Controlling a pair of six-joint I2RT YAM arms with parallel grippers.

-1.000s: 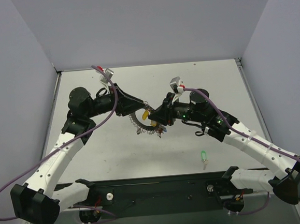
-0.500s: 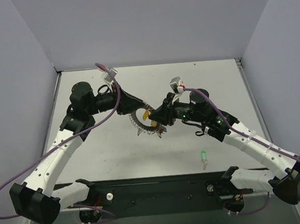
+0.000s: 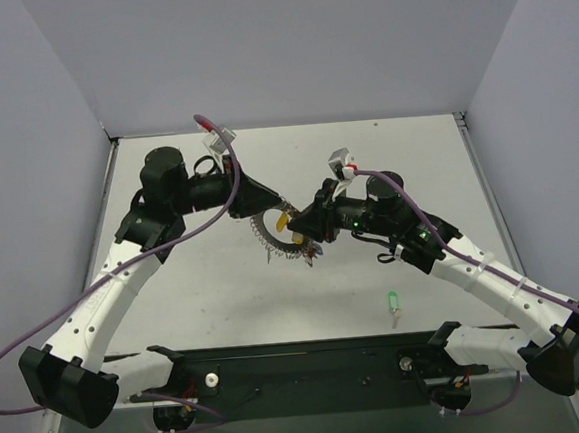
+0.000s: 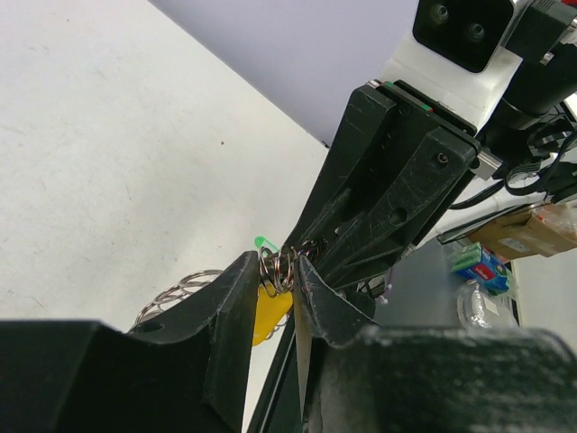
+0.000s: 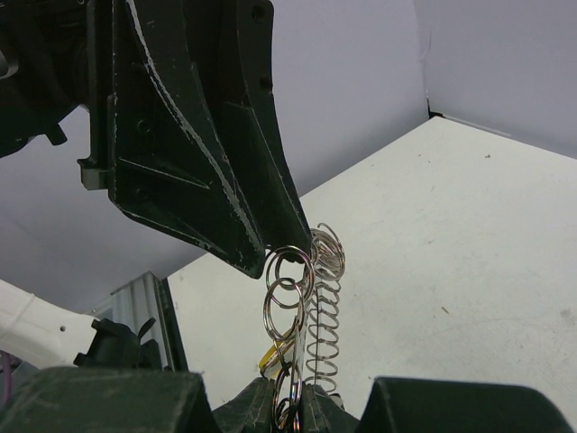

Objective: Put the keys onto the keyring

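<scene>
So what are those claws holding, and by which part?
The right gripper pinches a chain of small loops beside the keyring, and the left gripper is closing around them.

No text, brand, number or sign can be read in any view. In the left wrist view, a brown cardboard box point(image 4: 527, 230) beyond the table point(image 4: 108, 162) carries a pale label, but its print is too blurred to make out. Just below it, a small green, blue and red packet point(image 4: 478, 264) shows markings that are just as illegible.
</scene>
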